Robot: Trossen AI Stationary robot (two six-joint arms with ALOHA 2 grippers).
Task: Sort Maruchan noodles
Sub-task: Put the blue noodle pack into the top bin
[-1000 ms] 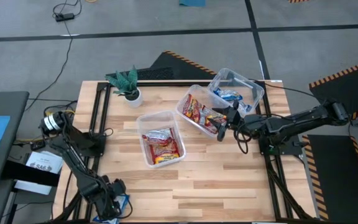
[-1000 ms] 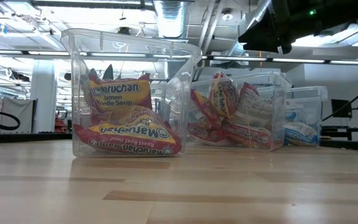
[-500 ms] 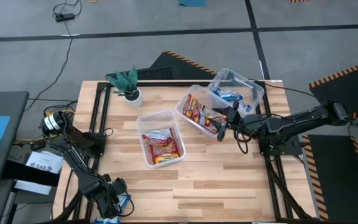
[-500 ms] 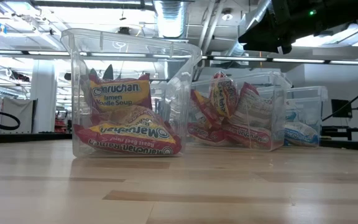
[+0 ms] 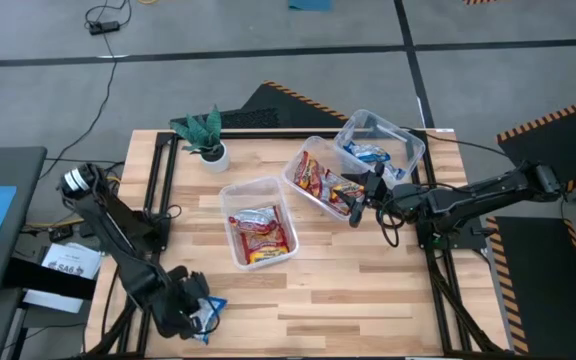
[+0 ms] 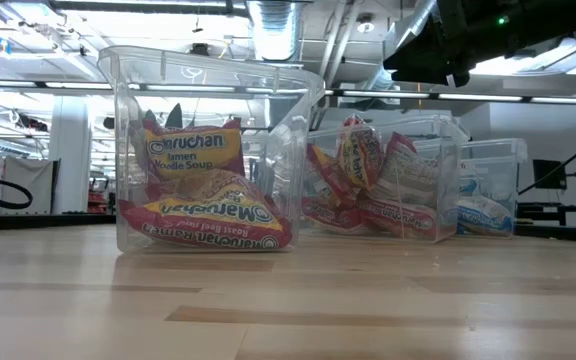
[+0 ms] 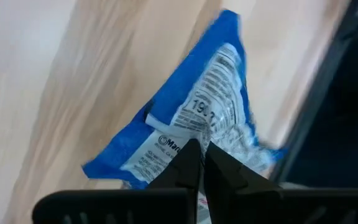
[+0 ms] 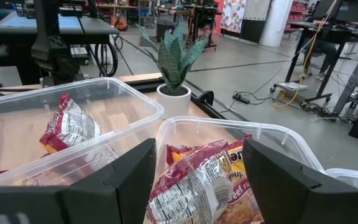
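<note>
Left gripper (image 5: pixel 200 315) low at the near left corner of the wooden table (image 5: pixel 358 290), fingers (image 7: pixel 191 167) pressed together on the edge of a blue-and-white Maruchan packet (image 7: pixel 194 127), the packet crumpled and tilted above the wood by the table's edge; in the high view only a small blue part of it visible beside the gripper (image 5: pixel 211 308). Right gripper (image 5: pixel 360 203) at the right side of the middle tub (image 5: pixel 290 172), fingers (image 8: pixel 114 180) spread wide apart and empty, both tips above the tub's packets. Three clear plastic tubs in a diagonal row across the middle of the table. Nearest tub (image 5: pixel 236 190) with red-orange-yellow packets (image 5: pixel 260 232) lying inside, one of them upright against the wall in the low view with "Ramen Noodle Soup" readable (image 6: pixel 194 152). Middle tub with red-and-silver packets (image 5: pixel 320 182), several leaning on each other (image 6: pixel 363 160). Farthest tub (image 5: pixel 413 148) at the far right corner with blue-and-white packets (image 5: pixel 370 153) inside, touching the middle tub. Small potted green plant (image 5: pixel 204 133) in a white pot at the far left part of the table, well apart from both grippers.
</note>
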